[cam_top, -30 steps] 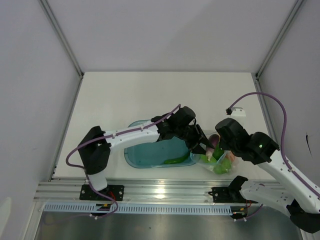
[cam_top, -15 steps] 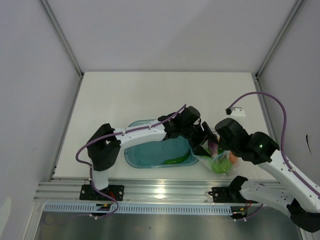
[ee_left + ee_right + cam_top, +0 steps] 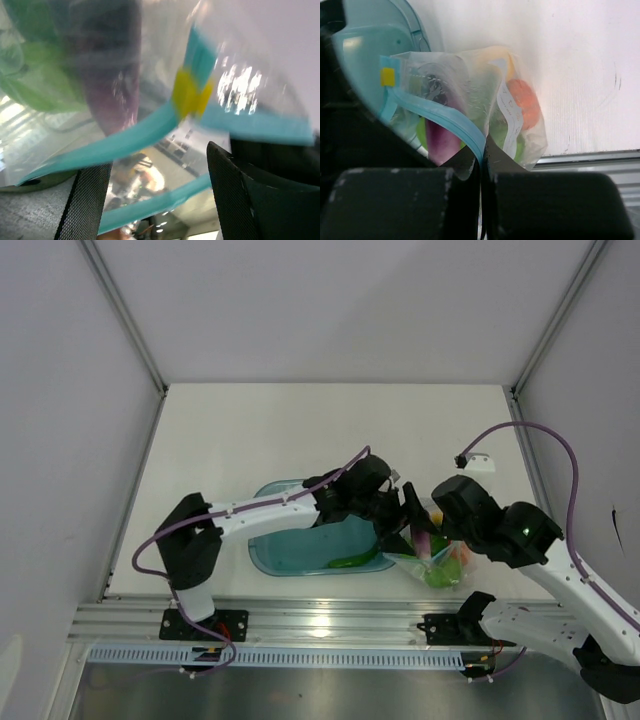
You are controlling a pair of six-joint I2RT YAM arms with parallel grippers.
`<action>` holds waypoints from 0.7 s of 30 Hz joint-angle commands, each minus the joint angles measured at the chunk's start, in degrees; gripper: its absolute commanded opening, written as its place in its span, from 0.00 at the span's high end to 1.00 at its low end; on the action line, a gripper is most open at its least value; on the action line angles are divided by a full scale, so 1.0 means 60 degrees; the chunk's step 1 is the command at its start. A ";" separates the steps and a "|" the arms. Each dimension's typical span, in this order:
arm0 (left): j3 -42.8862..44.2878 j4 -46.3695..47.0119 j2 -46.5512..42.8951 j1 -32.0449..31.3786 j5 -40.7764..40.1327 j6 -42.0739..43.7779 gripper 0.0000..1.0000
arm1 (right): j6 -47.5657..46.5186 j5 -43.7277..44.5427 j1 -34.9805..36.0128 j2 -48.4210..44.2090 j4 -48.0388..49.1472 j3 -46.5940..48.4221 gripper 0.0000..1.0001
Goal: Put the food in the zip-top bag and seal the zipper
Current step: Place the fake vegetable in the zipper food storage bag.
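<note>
The zip-top bag hangs just right of the tub, held up by its mouth. My right gripper is shut on the teal zipper strip; from above it sits over the bag. Inside the bag lie food pieces: a purple eggplant, an orange piece and green pieces. My left gripper stands open at the bag's mouth, and the zipper strips cross the gap between its fingers. A yellow slider sits on the strip. A dark green chili lies in the tub.
The translucent blue tub lies at the near middle of the table, under my left forearm. A small white block on a purple cable sits at the right. The table's front rail runs just below the bag.
My left gripper's jaws have spread wider and it has shifted a little at the bag's mouth. The right gripper has kept its hold on the strip.
</note>
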 commanded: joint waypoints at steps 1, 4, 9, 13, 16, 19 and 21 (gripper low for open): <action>-0.1679 0.2034 -0.1513 -0.0114 0.0143 0.0875 0.22 | 0.0427 0.0671 0.0029 -0.0136 -0.0373 0.0602 1.00; -0.2332 0.3549 -0.2234 -0.0187 -0.0120 0.1621 0.01 | 0.0617 0.0759 -0.0059 -0.0195 -0.0563 0.0647 1.00; -0.2787 0.3752 -0.3392 -0.0202 -0.0384 0.3161 0.01 | 0.0939 0.0701 -0.0264 -0.0195 -0.0797 0.0618 1.00; -0.2919 0.2545 -0.4402 -0.0216 -0.1404 0.4899 0.00 | 0.1217 0.0686 -0.0367 -0.0282 -0.1032 0.0617 1.00; -0.2978 0.1168 -0.5340 -0.0216 -0.2330 0.6043 0.01 | 0.1145 0.0657 -0.0396 -0.0414 -0.1062 0.0661 1.00; -0.2935 0.0052 -0.6189 -0.0216 -0.3662 0.6923 0.01 | 0.0955 0.0598 -0.0411 -0.0473 -0.1076 0.0661 1.00; -0.3007 -0.0828 -0.6585 -0.0144 -0.4658 0.7204 0.01 | 0.0911 0.0598 -0.0411 -0.0502 -0.1076 0.0661 1.00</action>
